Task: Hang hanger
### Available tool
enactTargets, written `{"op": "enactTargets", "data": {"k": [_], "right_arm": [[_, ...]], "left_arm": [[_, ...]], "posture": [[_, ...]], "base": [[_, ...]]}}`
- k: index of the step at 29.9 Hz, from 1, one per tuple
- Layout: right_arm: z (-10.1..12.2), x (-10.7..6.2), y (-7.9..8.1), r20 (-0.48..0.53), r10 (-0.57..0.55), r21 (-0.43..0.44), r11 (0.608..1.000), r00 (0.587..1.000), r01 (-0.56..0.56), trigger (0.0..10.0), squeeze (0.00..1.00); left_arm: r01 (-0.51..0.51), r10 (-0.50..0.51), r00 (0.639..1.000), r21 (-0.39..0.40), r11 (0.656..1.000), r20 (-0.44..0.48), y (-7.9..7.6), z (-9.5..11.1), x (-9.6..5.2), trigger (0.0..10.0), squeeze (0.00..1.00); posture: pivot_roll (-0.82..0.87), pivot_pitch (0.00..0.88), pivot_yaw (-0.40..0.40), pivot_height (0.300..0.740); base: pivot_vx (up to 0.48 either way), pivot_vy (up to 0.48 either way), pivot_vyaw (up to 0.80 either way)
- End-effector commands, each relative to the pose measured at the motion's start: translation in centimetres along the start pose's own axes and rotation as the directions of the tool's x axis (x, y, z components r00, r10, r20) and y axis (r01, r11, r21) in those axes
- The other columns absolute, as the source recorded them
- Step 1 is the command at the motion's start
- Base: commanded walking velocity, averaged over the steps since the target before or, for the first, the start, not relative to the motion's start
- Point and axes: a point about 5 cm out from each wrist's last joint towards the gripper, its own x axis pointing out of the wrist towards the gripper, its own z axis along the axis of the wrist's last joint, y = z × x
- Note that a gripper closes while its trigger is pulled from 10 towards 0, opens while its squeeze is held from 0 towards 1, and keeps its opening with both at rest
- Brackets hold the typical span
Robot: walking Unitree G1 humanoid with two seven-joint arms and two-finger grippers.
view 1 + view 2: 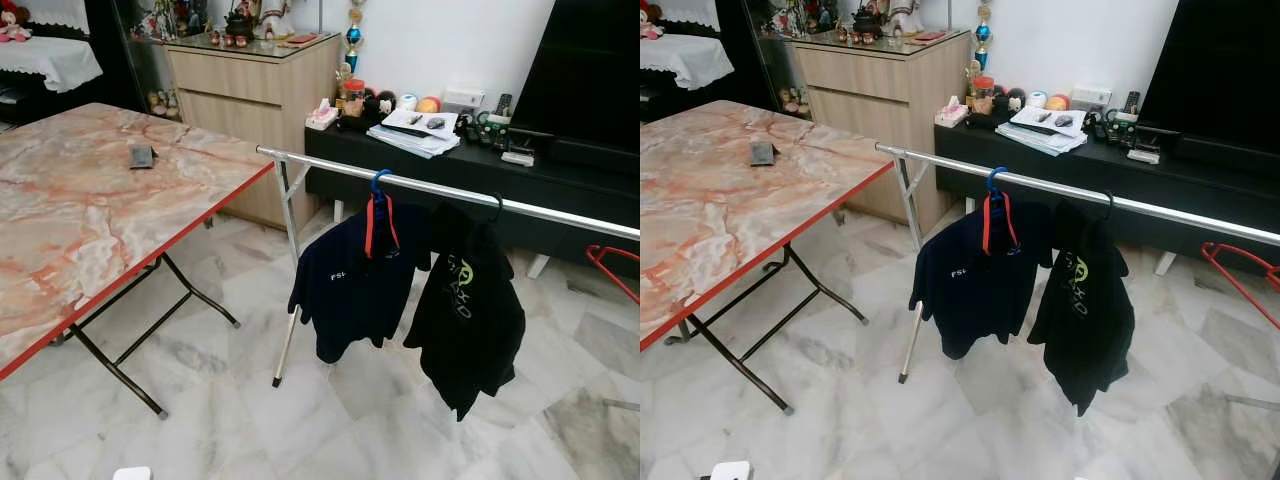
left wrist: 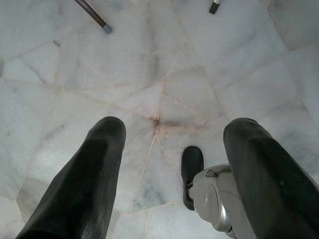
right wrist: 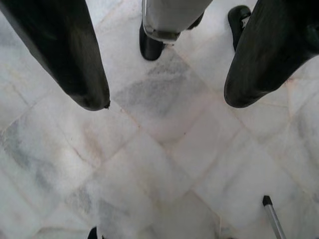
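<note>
Both arms are hanging down beside the body, pointing at the pale marble floor (image 2: pixel 164 74). The left gripper (image 2: pixel 172 149) is standing wide open and gripping nothing; the robot's own foot is showing between its fingers. The right gripper (image 3: pixel 164 94) is likewise spread apart and empty, looking straight down at the tiles.

Further out, a silver rail (image 1: pixel 450 190) is running across the view, from close beside the red-edged table (image 1: pixel 90 210) on the left away toward the far right. A navy shirt (image 1: pixel 350 280) is hanging from it on a blue and red hook, and just beside it a black top (image 1: pixel 470 320).

At the right edge, below the rail's far end, a red hanger (image 1: pixel 615 265) is showing in part; what is holding it up is cut off. It is lying ahead and to the right, so the right arm seems the nearer one, and it would need lifting from its idle hang and reaching forward. The bare stretch of rail right of the black top looks like the likely spot.
</note>
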Motion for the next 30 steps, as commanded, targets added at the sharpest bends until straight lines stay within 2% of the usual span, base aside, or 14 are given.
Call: {"op": "enactTargets", "data": {"k": [1,30], "right_arm": [[-0.49,-0.12,-0.25,-0.026,-0.004,0.009,1.0,1.0,0.005,10.0,0.0],[-0.03,0.1,0.21,-0.02,-0.009,0.007,1.0,1.0,0.01,10.0,0.0]], "left_arm": [[-0.004,0.004,0.999,0.017,1.0,-0.034,0.27,-0.61,-0.18,10.0,0.0],[0.003,-0.002,0.999,0.025,1.0,-0.046,0.06,-0.68,-0.12,10.0,0.0]], "posture": [[0.1,0.0,0.017,0.74],[0.1,0.0,0.015,0.74]], "base": [[0.0,0.0,0.0],[0.298,0.0,0.0]]}}
